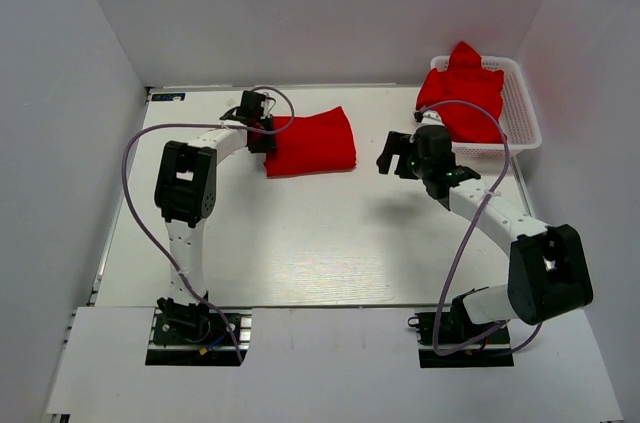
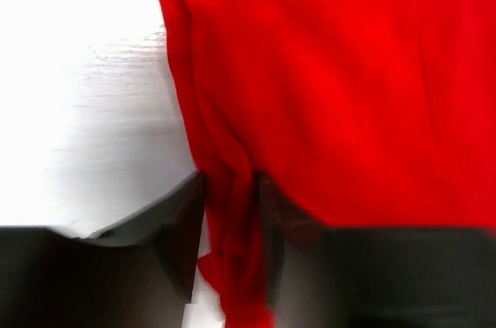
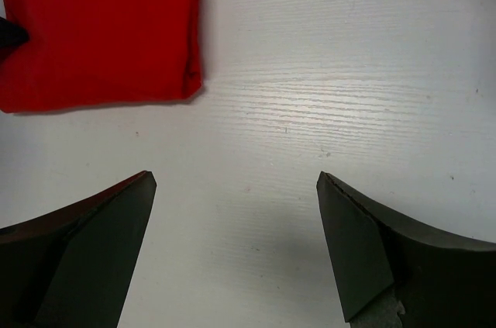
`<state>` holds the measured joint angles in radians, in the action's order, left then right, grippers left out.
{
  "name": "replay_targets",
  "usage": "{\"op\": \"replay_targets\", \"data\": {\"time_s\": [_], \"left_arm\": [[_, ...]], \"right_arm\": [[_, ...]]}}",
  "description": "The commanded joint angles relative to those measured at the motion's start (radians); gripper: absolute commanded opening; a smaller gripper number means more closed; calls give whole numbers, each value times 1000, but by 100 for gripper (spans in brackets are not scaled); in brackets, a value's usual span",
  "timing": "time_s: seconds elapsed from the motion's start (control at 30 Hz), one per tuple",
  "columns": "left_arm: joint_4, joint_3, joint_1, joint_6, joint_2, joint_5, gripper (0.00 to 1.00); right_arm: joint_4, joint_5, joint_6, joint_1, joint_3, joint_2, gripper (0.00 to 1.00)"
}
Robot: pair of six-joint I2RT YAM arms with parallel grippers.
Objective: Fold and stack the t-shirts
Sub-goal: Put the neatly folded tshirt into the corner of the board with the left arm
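A folded red t-shirt point(image 1: 312, 141) lies on the white table at the back, left of centre. My left gripper point(image 1: 266, 135) is at its left edge, shut on a fold of that edge; the left wrist view shows the red cloth point(image 2: 232, 227) pinched between the dark fingers point(image 2: 178, 227). The shirt also shows in the right wrist view point(image 3: 101, 29). More red t-shirts point(image 1: 462, 91) are heaped in the white basket point(image 1: 525, 108) at the back right. My right gripper point(image 1: 392, 155) is open and empty above the table, between the folded shirt and the basket.
White walls close in the table on the left, back and right. The arm bases point(image 1: 195, 328) sit at the near edge. Purple cables point(image 1: 135, 203) loop beside each arm.
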<state>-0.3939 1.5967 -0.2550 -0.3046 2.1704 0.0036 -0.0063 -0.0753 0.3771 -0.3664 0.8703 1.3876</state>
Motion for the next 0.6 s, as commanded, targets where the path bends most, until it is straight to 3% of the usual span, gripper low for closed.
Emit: {"op": "replay_targets", "data": {"time_s": [0.0,0.17,0.57], "left_arm": [[10,22,2,-10,14,-16,36],[10,22,2,2,14,-60,0],[-109,245,134,208,14,-292,0]], "right_arm": [[8,-46,14,3,-10,-39,91],[8,-76,2,6,4,-51,91],[-23,-127,-30,6,42,-9,91]]}}
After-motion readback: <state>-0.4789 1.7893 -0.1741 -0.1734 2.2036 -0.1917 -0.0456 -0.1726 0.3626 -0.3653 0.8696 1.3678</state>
